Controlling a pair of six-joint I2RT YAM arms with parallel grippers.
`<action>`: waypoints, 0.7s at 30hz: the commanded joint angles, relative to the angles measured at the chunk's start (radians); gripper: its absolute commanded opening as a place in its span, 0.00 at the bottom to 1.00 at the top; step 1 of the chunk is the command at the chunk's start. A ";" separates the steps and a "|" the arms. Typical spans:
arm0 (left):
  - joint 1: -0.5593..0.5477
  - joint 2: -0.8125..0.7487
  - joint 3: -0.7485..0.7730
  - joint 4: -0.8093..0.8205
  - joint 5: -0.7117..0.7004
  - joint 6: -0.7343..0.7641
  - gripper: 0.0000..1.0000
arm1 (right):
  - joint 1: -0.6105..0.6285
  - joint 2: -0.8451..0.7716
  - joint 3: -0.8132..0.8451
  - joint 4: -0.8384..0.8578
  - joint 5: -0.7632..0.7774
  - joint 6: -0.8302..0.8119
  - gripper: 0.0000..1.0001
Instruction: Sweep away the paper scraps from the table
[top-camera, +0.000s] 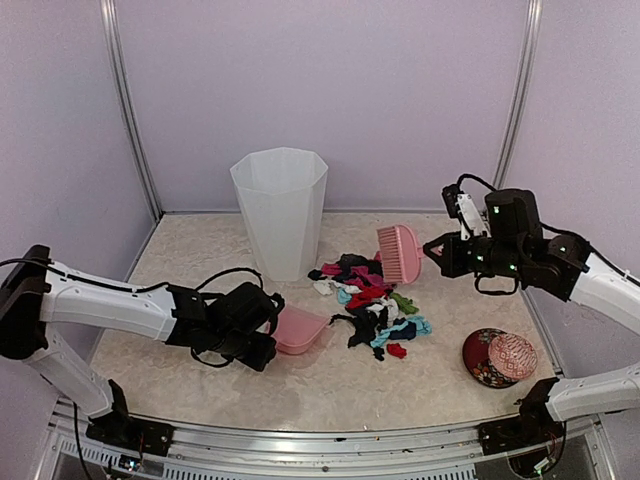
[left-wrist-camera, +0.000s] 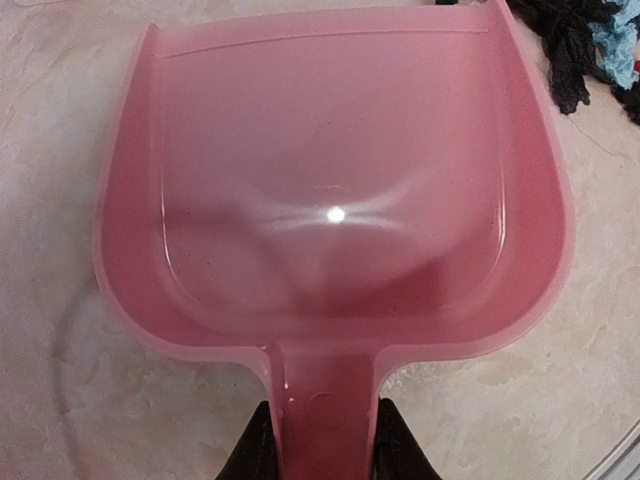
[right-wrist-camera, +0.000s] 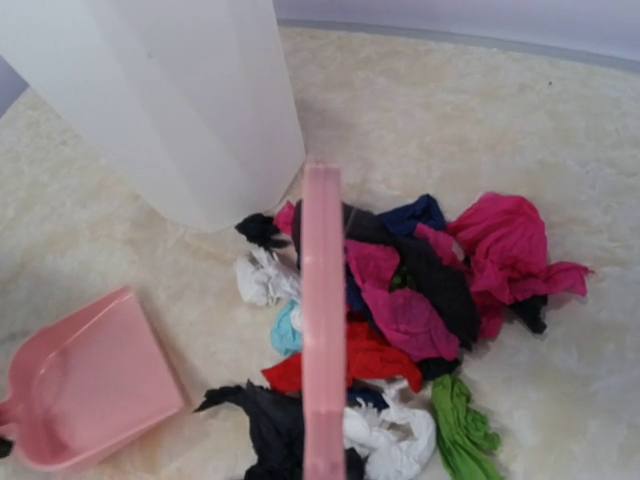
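The paper scraps (top-camera: 370, 300) lie in a mixed heap of magenta, black, white, teal, green and red on the table (top-camera: 190, 385), just right of the bin. My left gripper (top-camera: 262, 338) is shut on the handle of a pink dustpan (top-camera: 300, 330), which rests flat with its mouth toward the heap. In the left wrist view the dustpan (left-wrist-camera: 335, 200) is empty, my fingers (left-wrist-camera: 255, 455) clamp its handle, and a few scraps (left-wrist-camera: 580, 50) show at top right. My right gripper (top-camera: 440, 250) is shut on a pink brush (top-camera: 400, 253) held above the heap's right side. In the right wrist view the brush (right-wrist-camera: 322, 330) hangs over the scraps (right-wrist-camera: 430, 300).
A tall white bin (top-camera: 280, 210) stands behind the heap, close to the brush; it also shows in the right wrist view (right-wrist-camera: 170, 100). A round red patterned dish (top-camera: 498, 357) sits at the right front. The dustpan (right-wrist-camera: 85, 380) lies left of the heap.
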 joint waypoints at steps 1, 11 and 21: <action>-0.010 0.106 0.081 0.029 -0.087 0.043 0.04 | -0.013 -0.007 -0.023 0.054 -0.016 -0.010 0.00; -0.017 0.164 0.147 0.019 -0.164 0.052 0.43 | -0.017 -0.027 -0.066 0.065 -0.007 -0.011 0.00; -0.085 0.041 0.044 0.100 -0.200 0.020 0.73 | -0.022 -0.032 -0.071 0.071 -0.008 -0.012 0.00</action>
